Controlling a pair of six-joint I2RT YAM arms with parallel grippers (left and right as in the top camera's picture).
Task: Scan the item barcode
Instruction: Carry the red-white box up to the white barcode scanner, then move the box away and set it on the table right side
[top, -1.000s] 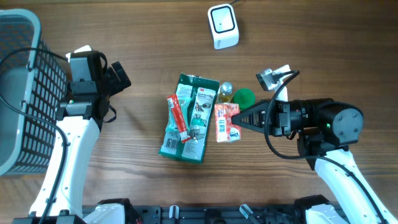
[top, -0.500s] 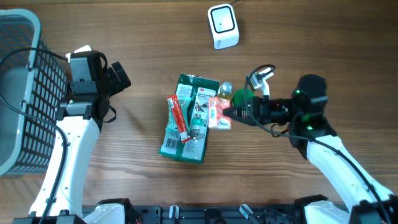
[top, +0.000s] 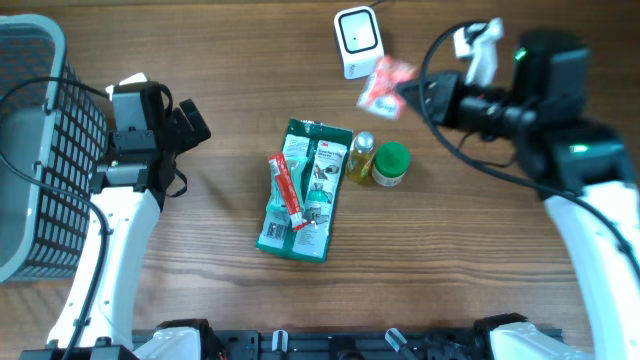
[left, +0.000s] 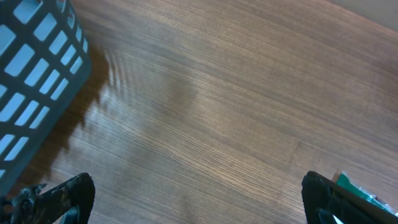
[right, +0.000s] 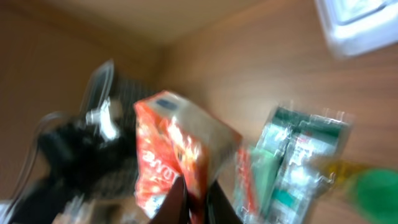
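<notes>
Your right claw (top: 408, 92) is clenched on the packet (top: 381, 84), just beside the scanner (top: 358, 42), which lies up-left of it in the overhead view. The packet's long axis slants up-right, past the scanner. Your left claw (top: 193, 122) is released and empty, well apart by the basket (top: 30, 150).

No word or number but the 3M on the green pack can be read with certainty in any view. The orange packet (right: 163, 163) carries large white lettering on its red-orange face in the right wrist view, but blur smears it beyond reading. In the overhead view its white print shows too, but is blurred and unreadable. The one green pack shows two white label panels, side by side, with dark print too fine to make out. A small red 3M sits near the top of the right-hand panel. The red strip (top: 286, 188) lying across the pack bears white print, likewise illegible.
</notes>
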